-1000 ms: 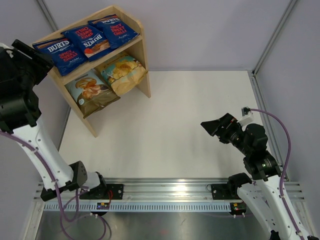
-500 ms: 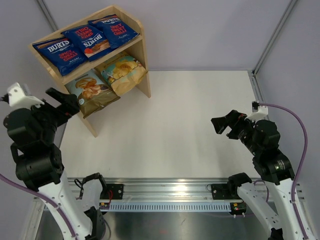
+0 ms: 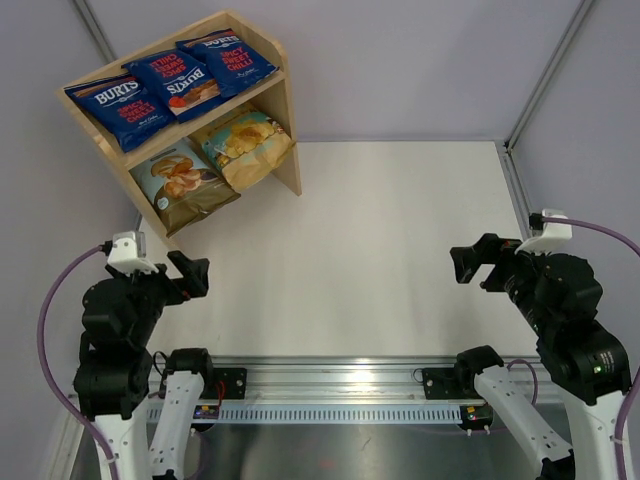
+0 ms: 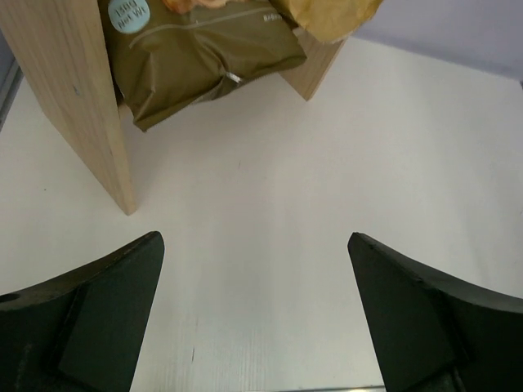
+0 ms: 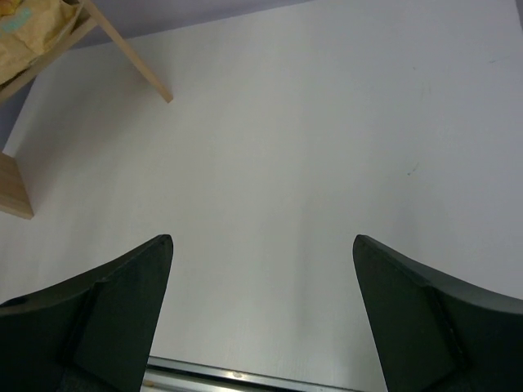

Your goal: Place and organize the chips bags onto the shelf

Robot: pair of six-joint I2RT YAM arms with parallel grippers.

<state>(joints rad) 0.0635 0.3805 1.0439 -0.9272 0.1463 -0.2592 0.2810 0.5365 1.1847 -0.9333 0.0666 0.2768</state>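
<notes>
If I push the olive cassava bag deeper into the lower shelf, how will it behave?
The cassava bag looks puffy and creased, so it will probably dent before sliding. Its glossy film should slip easily on the shelf wood. It seems to overhang the front edge, so a sideways nudge might drop it.

Your gripper (image 5: 261, 238) hangs with its jaws spread wide. The two dark fingers (image 5: 106, 318) rise from the lower corners of the frame, with nothing held between them. Beneath and ahead you see only bare white table (image 5: 286, 147). Look to the upper left and you catch part of the shelf (image 5: 129, 55): a pale wooden edge running diagonally, and another wooden end at the left margin. A tan bag (image 5: 24, 28) shows in the top-left corner, lying against the wood. A purple-grey wall (image 5: 204, 10) runs along the top, and a strip of metal rail (image 5: 212, 374) shows at the bottom edge.
</notes>
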